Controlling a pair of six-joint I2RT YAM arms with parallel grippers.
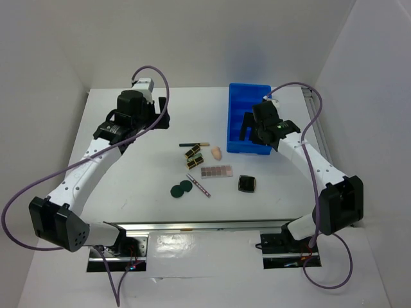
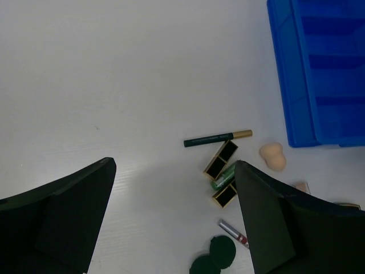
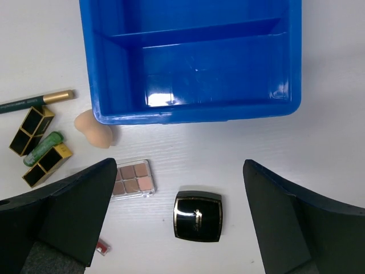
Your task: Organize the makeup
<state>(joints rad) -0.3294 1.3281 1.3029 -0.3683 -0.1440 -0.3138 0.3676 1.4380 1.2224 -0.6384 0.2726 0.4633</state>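
The top camera looks down from above and behind the arm bases, taking in the whole table from afar. The left wrist camera looks down on its middle. The right wrist camera sits nearer, over the blue bin at its near end. Both wrist views share the sponge and lipstick tubes.

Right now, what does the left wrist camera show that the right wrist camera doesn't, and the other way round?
Only the left wrist view: the two dark-green discs, at its bottom edge. Clearly only in the right wrist view: the black square compact and the palette strip; the left view catches at most a sliver of each. Both: the blue bin, pencil, black-gold lipstick tubes, beige sponge and at least part of the pink stick.
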